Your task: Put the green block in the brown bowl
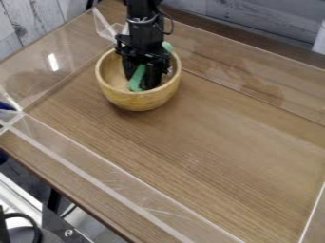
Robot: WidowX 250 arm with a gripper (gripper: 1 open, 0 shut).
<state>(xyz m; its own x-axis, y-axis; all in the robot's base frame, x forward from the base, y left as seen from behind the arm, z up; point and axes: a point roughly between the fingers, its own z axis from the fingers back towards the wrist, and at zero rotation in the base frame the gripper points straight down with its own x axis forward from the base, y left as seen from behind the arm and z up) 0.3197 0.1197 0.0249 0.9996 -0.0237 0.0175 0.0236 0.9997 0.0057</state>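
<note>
green block [133, 80] half hidden behind gripper [143, 78], arm cut off at top edge
</note>
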